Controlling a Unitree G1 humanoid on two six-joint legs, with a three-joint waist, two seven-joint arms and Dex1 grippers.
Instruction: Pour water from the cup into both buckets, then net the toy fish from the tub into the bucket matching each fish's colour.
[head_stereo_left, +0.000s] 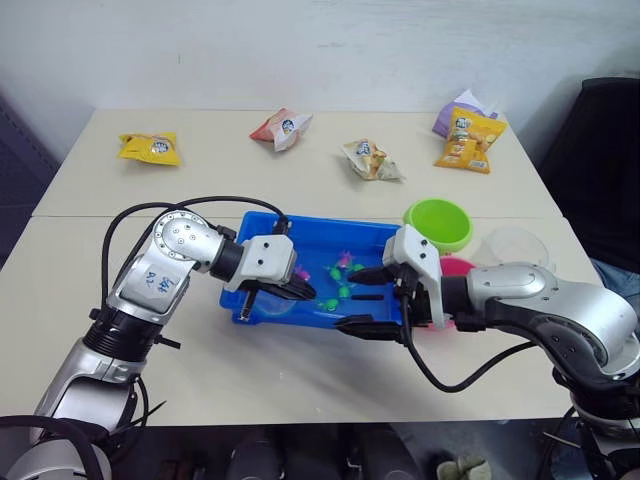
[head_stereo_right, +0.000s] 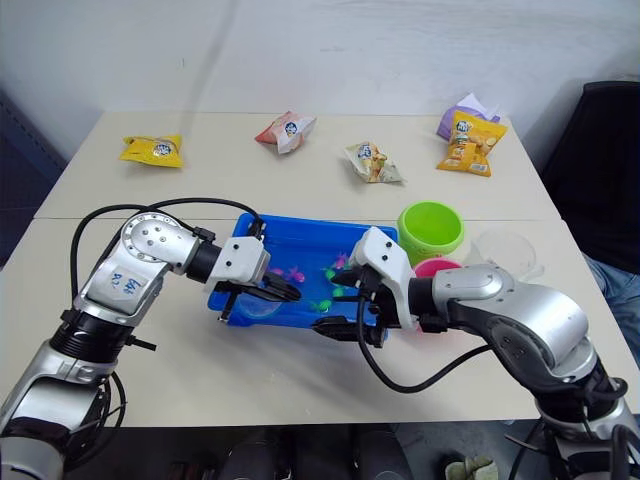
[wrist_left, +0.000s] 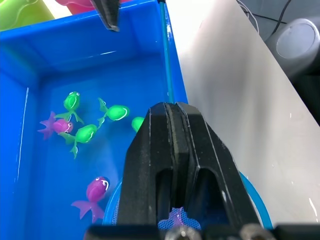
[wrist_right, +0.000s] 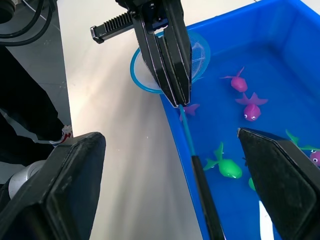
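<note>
White tabletop; left gripper (head_stereo_left: 290, 290) clamps the net (wrist_right: 170, 62) handle at the tub (head_stereo_left: 320, 232) near-left, right gripper (head_stereo_left: 372, 300) gapes empty; fish (wrist_left: 82, 134) could slip the tilted hoop.

Head stereo pair looks down over table (head_stereo_left: 300, 370); both wrist cams sit close above tub (wrist_left: 30, 60), sharing its fish (wrist_right: 227, 167).

The right hand (head_stereo_left: 372, 300) covers most of the pink bucket (head_stereo_left: 458, 266), leaving a sliver of rim; the left hand (wrist_right: 172, 82) hides part of the net (wrist_right: 196, 50) hoop in the right wrist view; the clear cup (head_stereo_left: 518, 246) is faint behind the right arm; print on the snack bags (head_stereo_left: 466, 140) is too small to read.
</note>
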